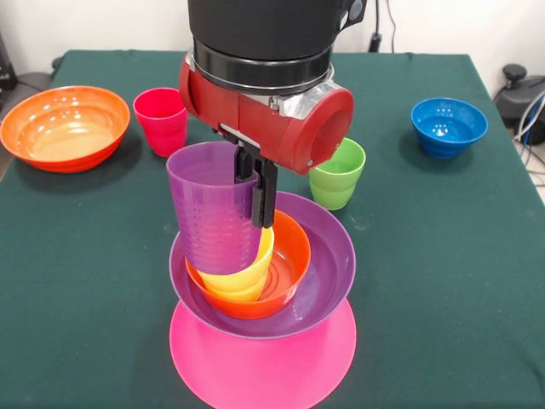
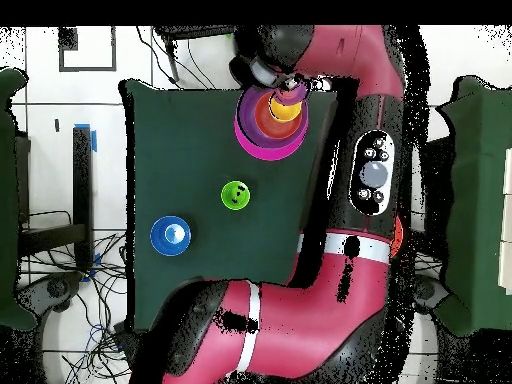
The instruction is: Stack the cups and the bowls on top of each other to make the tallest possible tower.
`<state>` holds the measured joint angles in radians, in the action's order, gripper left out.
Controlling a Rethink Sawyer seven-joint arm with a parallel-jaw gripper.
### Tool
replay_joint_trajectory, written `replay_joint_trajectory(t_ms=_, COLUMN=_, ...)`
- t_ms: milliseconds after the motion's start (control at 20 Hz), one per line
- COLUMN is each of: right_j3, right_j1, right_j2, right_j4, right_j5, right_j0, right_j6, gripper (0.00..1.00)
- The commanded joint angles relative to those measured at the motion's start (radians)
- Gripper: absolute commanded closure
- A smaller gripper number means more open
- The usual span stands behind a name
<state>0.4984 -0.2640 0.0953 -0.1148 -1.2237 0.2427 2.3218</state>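
The arm comes down from above over the near middle of the green-covered desk, and its hand has its dark fingers pinched on the rim of the purple cup, one finger outside the wall and the other seemingly inside, so the hand is closed on that cup. The cup hangs tilted, its mouth tipped toward the robot, and its ribbed lower end is above the yellow cup, not in it. The yellow cup lies in the small orange bowl, which rests in the medium purple bowl, and that stands on the upturned large pink bowl; together they make the tower, close to the desk's near edge in the front view. Just behind the tower, on the picture's right, the light green cup stands upright on the desk, near the purple bowl's rim but apart from it. The small blue bowl sits well off toward the far right. The red cup stands upright at the far left, and the large orange bowl lies just beside it, nearer the left edge. From overhead the arm's red bulk covers much of the desk, with the tower showing at the top and the green cup and blue bowl below it.
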Motion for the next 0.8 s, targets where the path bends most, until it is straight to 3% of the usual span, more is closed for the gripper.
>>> replay_joint_trajectory(t_ms=50, right_j3=0.151, right_j1=-0.005, right_j2=0.008, right_j4=0.01, right_j5=0.047, right_j0=-0.025, right_j6=0.128, gripper=1.0)
replay_joint_trajectory(t_ms=800, right_j3=0.182, right_j1=-0.009, right_j2=-0.027, right_j4=0.061, right_j5=0.05, right_j0=-0.033, right_j6=0.12, gripper=1.0)
